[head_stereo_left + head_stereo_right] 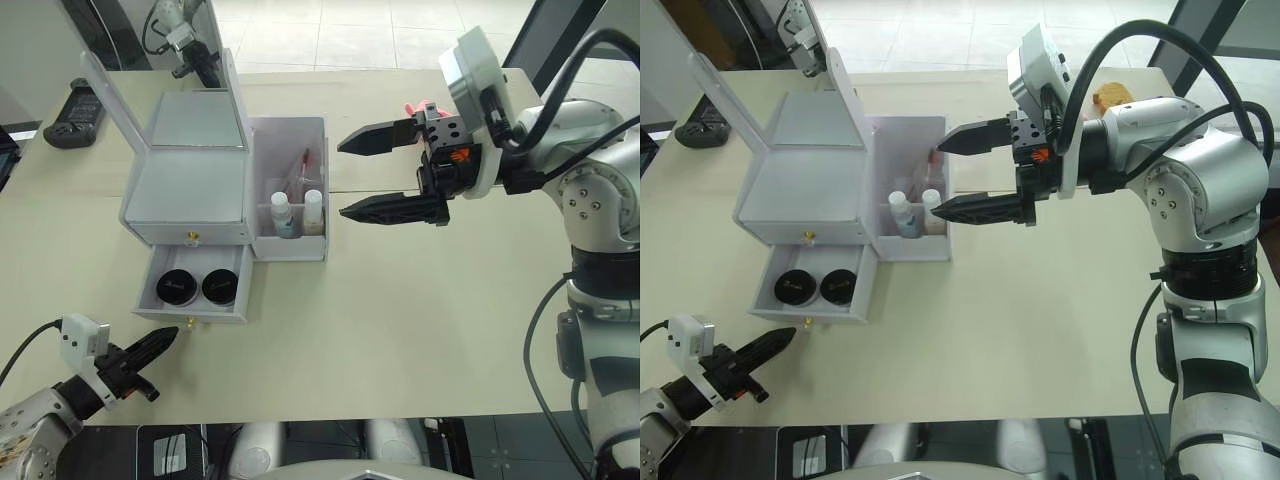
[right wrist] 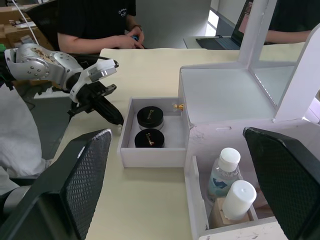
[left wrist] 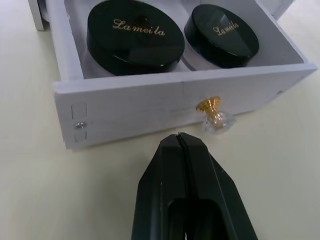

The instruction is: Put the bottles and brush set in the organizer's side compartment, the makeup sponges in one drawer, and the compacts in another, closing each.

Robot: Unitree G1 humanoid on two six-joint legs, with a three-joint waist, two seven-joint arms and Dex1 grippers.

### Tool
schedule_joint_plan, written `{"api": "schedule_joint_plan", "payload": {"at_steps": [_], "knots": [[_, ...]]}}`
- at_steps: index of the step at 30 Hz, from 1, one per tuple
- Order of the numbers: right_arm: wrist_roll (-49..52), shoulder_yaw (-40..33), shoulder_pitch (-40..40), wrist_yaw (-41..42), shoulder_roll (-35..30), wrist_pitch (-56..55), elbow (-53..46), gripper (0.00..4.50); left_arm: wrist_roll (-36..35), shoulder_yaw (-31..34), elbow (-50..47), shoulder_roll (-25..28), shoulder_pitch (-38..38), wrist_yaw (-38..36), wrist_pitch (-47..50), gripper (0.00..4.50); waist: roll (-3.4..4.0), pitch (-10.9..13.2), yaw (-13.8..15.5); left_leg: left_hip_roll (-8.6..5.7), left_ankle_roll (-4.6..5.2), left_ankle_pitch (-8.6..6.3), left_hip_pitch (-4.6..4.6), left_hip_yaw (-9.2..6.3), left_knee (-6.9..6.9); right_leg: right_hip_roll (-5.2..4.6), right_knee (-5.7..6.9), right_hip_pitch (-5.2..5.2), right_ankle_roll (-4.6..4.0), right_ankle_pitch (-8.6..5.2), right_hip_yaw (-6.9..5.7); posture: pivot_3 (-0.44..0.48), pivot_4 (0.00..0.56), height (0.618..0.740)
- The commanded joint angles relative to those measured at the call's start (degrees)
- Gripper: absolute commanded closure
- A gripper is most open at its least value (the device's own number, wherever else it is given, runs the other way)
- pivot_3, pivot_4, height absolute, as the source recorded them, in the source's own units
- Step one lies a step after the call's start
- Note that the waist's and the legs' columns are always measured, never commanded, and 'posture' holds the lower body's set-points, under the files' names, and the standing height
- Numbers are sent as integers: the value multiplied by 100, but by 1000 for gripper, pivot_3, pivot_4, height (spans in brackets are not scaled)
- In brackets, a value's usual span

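Black fingers of the left gripper (image 1: 168, 340) lie pressed together, holding nothing, low over the table (image 1: 420, 330) at its near left. The tips sit just in front of the lower drawer (image 1: 192, 312), close to its gold knob (image 3: 214, 111) but not touching it.

That drawer stands pulled out of the white organizer (image 1: 190, 185). 2 black round compacts (image 1: 177, 288) (image 1: 219, 286) lie side by side inside it, lids up, each lettered in gold in the left wrist view. Above it, the upper drawer (image 1: 192, 231) is pushed in flush, its own small knob facing the near edge.

On the organizer's right side is the open side compartment (image 1: 322, 160). 2 bottles (image 1: 281, 213) (image 1: 313, 210) with white caps stand upright in its near section, touching or nearly so. Behind a divider, the far section holds a clear packet with a red-handled item, probably the brush set (image 1: 300, 168); detail is hard to make out.

Right of the compartment, the right gripper (image 1: 378, 173) hangs above the table with its 2 fingers spread wide and nothing between them, tips pointing toward the compartment.

The organizer's lid (image 1: 112, 95) is raised and leans back. Beyond it, a black remote-like device (image 1: 72, 113) lies at the far left of the table. In the right wrist view a person in a dark top (image 2: 97, 22) sits at the table's end.
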Motion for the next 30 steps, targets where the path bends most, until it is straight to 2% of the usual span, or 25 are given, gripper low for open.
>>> {"api": "schedule_joint_plan", "payload": {"at_steps": [1, 12, 21, 30], "knots": [[262, -93, 82, 205, -213, 229, -373, 0, 105, -185, 64, 38, -121, 117, -308, 4469, 0, 0, 10, 0, 0, 0, 0, 0, 0, 0, 1, 0, 0, 0, 0, 0, 150, 740], [459, -180, 290, 49, -449, 505, -801, 0, 63, -580, 187, 268, -1143, 486, -372, 4469, -2, -1, 75, -2, 0, 0, 1, 0, 7, 0, 3, 2, 0, 0, -1, 0, 150, 740], [522, -237, 334, -237, -504, 578, -910, 0, 694, -1220, 999, 485, -1864, 558, -902, 4469, -2, -1, 91, -3, 0, 1, 1, 0, 9, 0, 2, 3, 0, 0, -1, 0, 150, 740], [523, -269, 345, -497, -510, 568, -938, 0, 941, -1476, 1781, 525, -2626, 596, -1340, 4469, -2, -1, 100, -3, -1, 1, -1, 0, 11, 0, 5, 0, 1, 1, -2, 0, 150, 740]]}}
